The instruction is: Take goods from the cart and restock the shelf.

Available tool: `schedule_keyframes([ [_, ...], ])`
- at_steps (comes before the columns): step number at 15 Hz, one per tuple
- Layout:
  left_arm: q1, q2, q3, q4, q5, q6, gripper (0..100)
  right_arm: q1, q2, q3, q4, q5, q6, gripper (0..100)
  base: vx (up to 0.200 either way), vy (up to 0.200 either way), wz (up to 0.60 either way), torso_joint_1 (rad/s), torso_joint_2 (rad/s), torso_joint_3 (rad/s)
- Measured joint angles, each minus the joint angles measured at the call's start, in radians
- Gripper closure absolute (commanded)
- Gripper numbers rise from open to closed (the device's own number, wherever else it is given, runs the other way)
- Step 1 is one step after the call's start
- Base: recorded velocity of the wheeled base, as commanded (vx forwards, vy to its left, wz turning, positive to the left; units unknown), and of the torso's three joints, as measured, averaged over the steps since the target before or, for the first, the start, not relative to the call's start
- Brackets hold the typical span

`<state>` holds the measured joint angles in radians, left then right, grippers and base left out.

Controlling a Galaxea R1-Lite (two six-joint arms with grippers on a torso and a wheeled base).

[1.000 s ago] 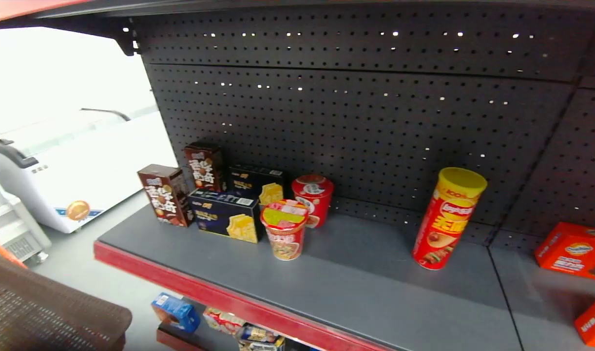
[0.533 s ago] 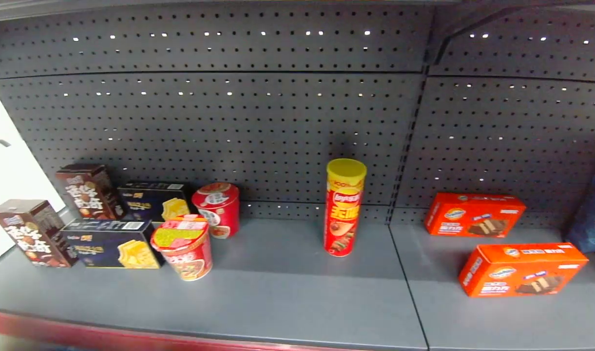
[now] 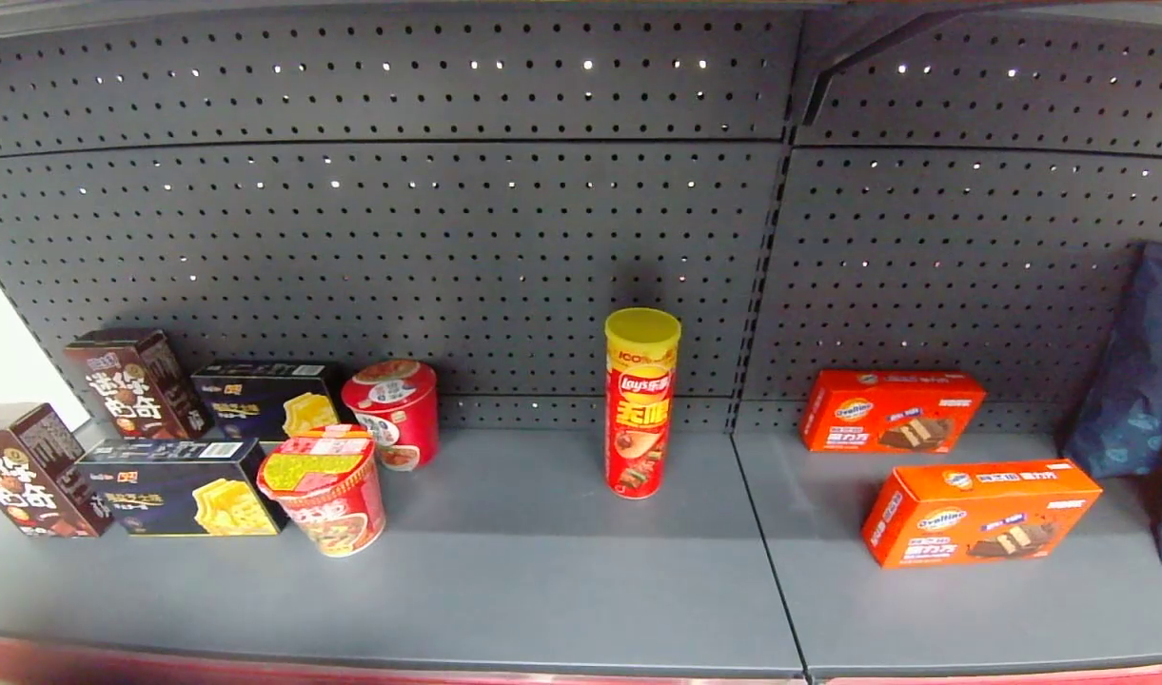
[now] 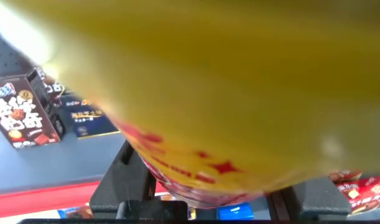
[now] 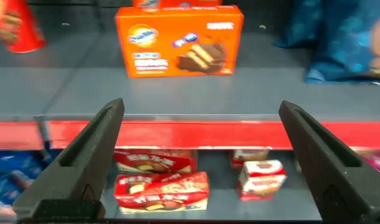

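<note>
In the head view, a chips can (image 3: 642, 404) stands upright at the middle of the shelf (image 3: 561, 580). In the left wrist view, the left gripper (image 4: 214, 196) clamps a yellow-and-red container (image 4: 227, 93) before the shelf's red edge. In the right wrist view, the right gripper (image 5: 202, 162), jaws wide and empty, faces an orange box (image 5: 177, 40).

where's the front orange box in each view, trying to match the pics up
head view: front orange box lies right of the shelf seam, before the other orange box.
right wrist view: beyond the open right claw, just behind the red shelf edge.
left wrist view: not in sight; past the held can is the shelf's opposite end by the brown box.
shared landmark: that red shelf edge.
</note>
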<state>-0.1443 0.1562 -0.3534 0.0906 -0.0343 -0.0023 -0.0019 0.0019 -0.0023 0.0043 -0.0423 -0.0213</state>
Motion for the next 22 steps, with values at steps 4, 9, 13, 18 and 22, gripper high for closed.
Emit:
schedule_keyframes([
  [4,-0.001,0.004,-0.038,0.000,0.010,-0.027,100,-0.008,0.028,-0.007,-0.001,0.009,-0.011,0,0.000,0.000,0.00,0.000,0.00,0.000],
  [9,-0.010,0.044,-0.041,-0.002,0.001,-0.025,100,0.028,0.293,-0.338,-0.032,0.108,-0.020,0,0.000,0.000,0.00,0.000,0.00,0.000],
  [13,-0.020,0.074,-0.037,-0.001,-0.005,-0.026,100,0.223,0.648,-0.590,-0.090,0.239,-0.079,0,0.000,0.000,0.00,0.000,0.00,0.000],
  [18,-0.036,0.094,-0.043,-0.003,-0.007,-0.026,100,0.321,1.023,-0.611,-0.439,0.402,-0.072,0,0.000,0.000,0.00,0.000,0.00,0.000],
  [22,-0.037,0.100,-0.046,-0.003,-0.010,-0.026,100,0.348,1.239,-0.605,-0.587,0.468,-0.087,0,0.000,0.000,0.00,0.000,0.00,0.000],
])
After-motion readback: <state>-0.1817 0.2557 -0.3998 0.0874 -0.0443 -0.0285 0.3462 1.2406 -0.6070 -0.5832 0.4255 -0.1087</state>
